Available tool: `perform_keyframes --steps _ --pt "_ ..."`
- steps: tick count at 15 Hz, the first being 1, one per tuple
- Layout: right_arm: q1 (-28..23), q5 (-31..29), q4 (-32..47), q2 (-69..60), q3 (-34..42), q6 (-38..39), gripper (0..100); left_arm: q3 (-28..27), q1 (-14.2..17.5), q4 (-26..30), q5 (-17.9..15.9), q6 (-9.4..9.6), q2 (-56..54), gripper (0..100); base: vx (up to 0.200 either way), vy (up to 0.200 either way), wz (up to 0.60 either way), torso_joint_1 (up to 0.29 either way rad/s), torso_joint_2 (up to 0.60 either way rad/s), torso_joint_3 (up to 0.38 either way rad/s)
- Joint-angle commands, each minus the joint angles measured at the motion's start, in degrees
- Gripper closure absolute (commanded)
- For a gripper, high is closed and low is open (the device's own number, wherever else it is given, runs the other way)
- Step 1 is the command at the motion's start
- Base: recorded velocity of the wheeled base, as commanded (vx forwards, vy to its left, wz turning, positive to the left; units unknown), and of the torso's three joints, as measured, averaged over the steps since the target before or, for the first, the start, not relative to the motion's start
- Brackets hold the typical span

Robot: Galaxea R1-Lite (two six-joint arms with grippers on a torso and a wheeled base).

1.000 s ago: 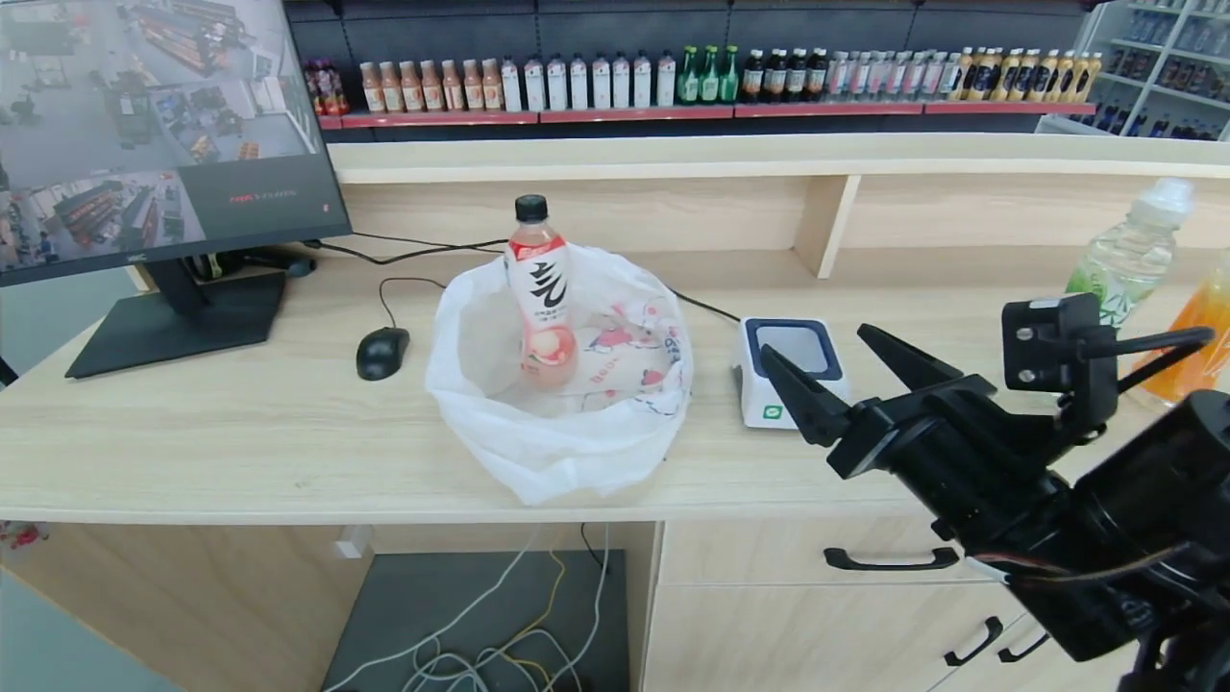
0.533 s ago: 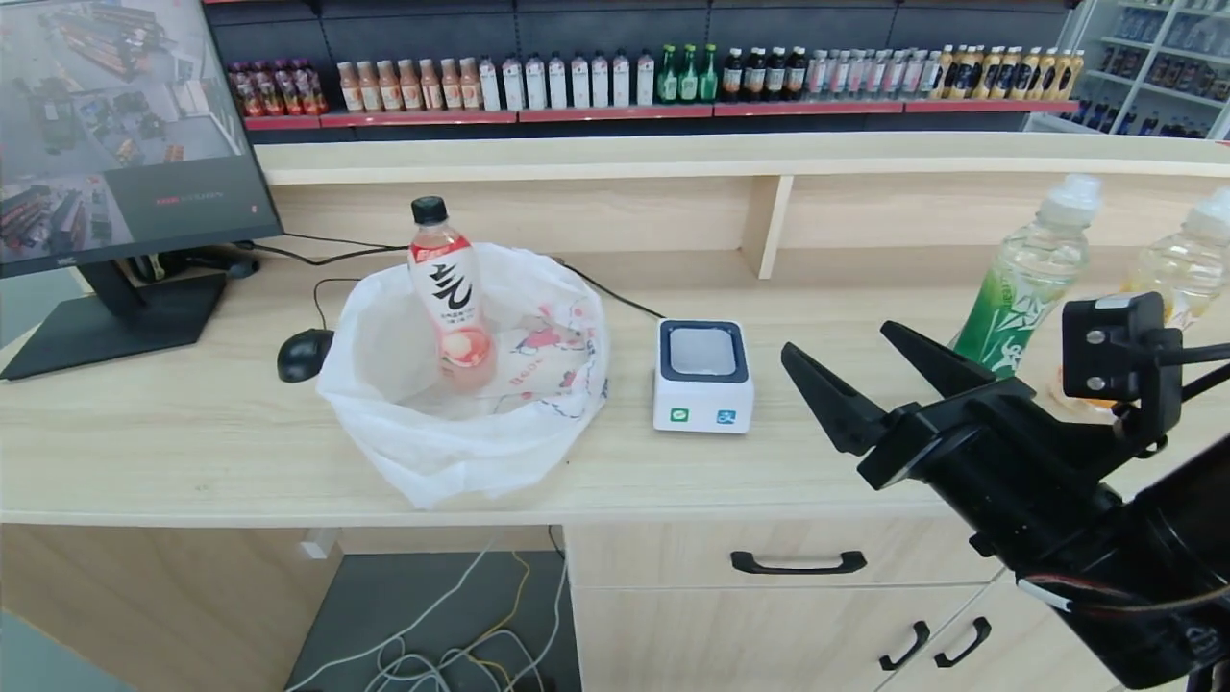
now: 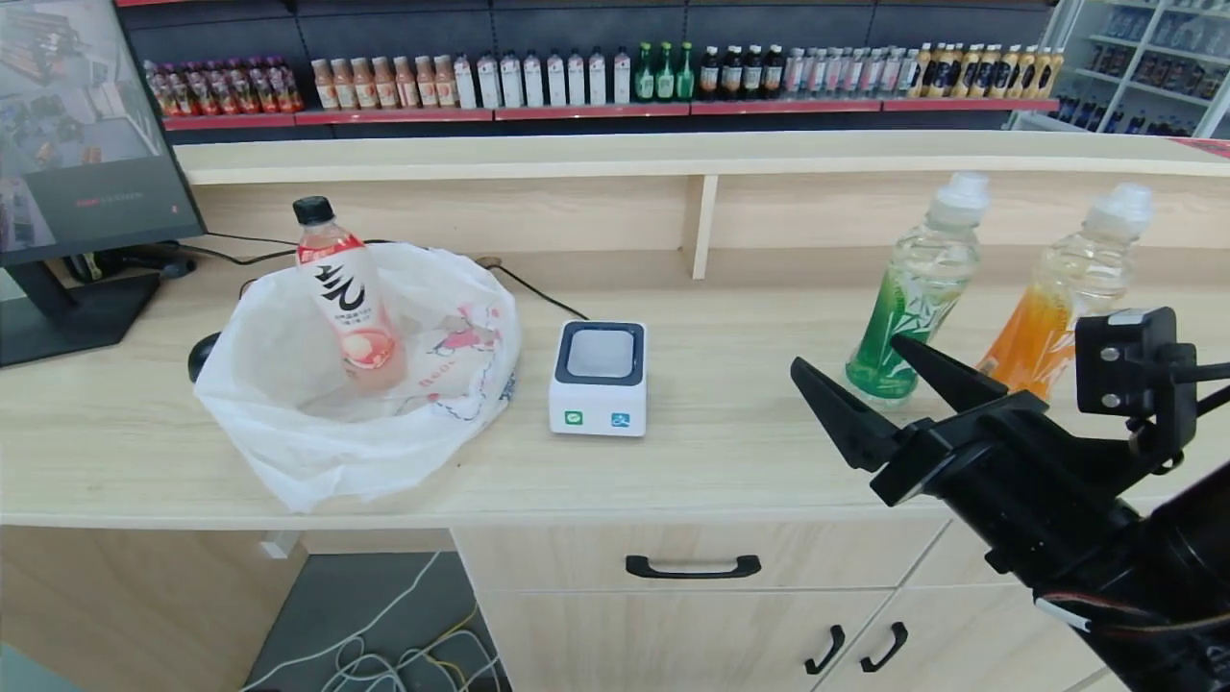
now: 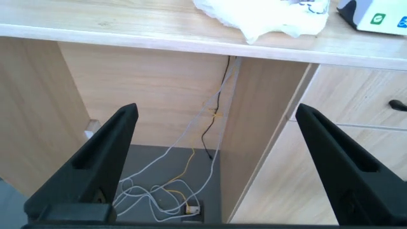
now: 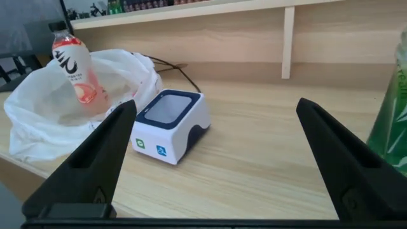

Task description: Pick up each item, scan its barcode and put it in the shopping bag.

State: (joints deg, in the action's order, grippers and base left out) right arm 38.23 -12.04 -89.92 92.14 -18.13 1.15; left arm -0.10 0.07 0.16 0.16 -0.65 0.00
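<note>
Since a second ago my head camera has swung to my right, so everything sits further left in its picture, and two more bottles have come fully into view at the right. My right pincer [image 3: 844, 351] has swung along with it, from in front of the scanner [image 3: 599, 378] to in front of the green bottle [image 3: 913, 288].

That right pincer hangs above the front edge of the pale wooden counter [image 3: 721, 461]. Its two black fingers are spread wide and grip nothing. The green bottle stands upright just beyond them, and the orange bottle [image 3: 1052, 308] stands upright beside it, further to my right. Both are apart from the fingers.

The scanner, a small white box with a dark-framed window on top, sits mid-counter, well to the left of the pincer. Just to its left lies the shopping bag [image 3: 288, 452], white and crumpled, its mouth open. The pink bottle [image 3: 341, 293] with a black cap stands inside it, leaning slightly.

A black mouse [image 3: 200, 354] peeks from behind the bag, with a monitor [image 3: 67, 125] at the far left.

My left pincer [image 4: 216, 111] hangs low, in front of the counter's edge, its fingers also spread wide and holding nothing, facing loose cables [image 4: 172, 184] on the floor.
</note>
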Motion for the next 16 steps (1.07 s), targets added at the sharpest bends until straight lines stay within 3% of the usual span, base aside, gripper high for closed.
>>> perform_keyframes --steps 1,6,11,16 --pt "0.0 0.0 -0.1 0.1 0.8 0.0 0 0.0 0.0 0.0 0.0 -0.06 0.0 0 0.0 -0.2 0.0 0.002 0.0 0.002" --pt "0.0 0.0 -0.1 1.1 0.1 -0.6 0 0.0 0.0 0.0 0.0 0.29 0.0 0 0.0 -0.2 0.0 0.001 0.0 0.001" --pt "0.2 0.4 -0.1 4.5 -1.6 -5.0 0 0.0 0.0 0.0 0.0 0.12 0.0 0 0.0 0.0 0.0 0.0 0.0 0.0" --pt "-1.8 -4.5 0.6 11.3 -10.2 -6.4 0 0.0 0.0 0.0 0.0 0.38 0.0 0 0.0 0.0 0.0 0.0 0.0 0.0"
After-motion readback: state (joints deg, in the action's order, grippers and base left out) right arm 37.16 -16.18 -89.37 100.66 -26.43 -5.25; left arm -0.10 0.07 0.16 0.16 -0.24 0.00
